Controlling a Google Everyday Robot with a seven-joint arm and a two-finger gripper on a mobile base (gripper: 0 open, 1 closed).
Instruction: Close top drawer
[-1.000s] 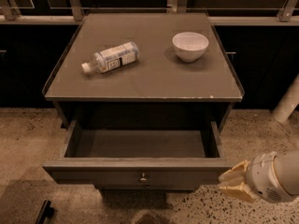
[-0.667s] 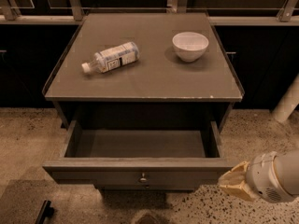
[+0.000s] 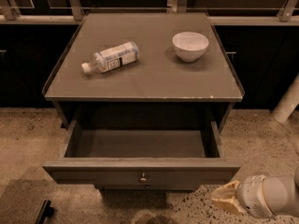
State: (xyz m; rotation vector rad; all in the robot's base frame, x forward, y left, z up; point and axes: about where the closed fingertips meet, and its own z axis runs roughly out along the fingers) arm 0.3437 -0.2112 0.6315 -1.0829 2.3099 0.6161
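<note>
Standing pulled well out at the six o'clock side of the grey cabinet [image 3: 154, 80], the top drawer [image 3: 93, 176] has its inside open to view, its knob [image 3: 143, 177] centred on the front. On the cabinet's flat top, a plastic bottle [image 3: 112, 57] lies on its side at ten o'clock and a white bowl [image 3: 190, 45] sits upright at one o'clock. Speckled floor [image 3: 261, 139] surrounds the cabinet. The gripper [image 3: 226, 199] hovers at five o'clock, near the drawer front's right corner; it is closed.
</note>
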